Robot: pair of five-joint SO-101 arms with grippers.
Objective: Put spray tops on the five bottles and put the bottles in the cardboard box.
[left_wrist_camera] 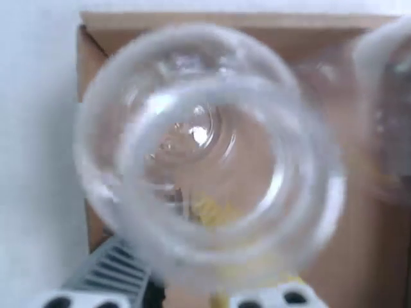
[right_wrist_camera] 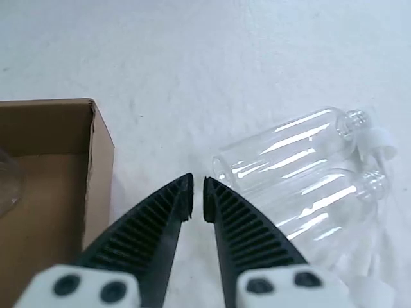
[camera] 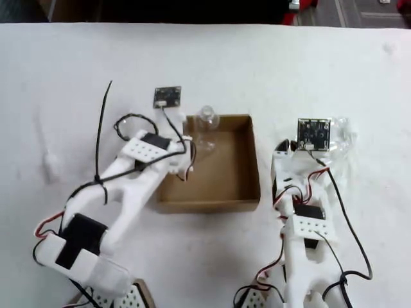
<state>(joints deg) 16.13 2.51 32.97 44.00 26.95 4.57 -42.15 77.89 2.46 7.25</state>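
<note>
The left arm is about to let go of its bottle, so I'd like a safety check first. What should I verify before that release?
1. Held bottle is above the cardboard box: ok, over its far corner.
2. Left gripper has a firm hold: ok.
3. Spray top is fitted on the held bottle: cannot tell.
4. Right gripper is empty and beside the box: ok.
5. Loose bottles on the table have tops: not ok, necks are bare.

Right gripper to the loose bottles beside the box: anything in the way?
Nothing visible. Bare table lies between the right gripper and the two bottles lying there. The cardboard box is off to one side, and the left arm's held bottle is over the box, clear of that path.
</note>
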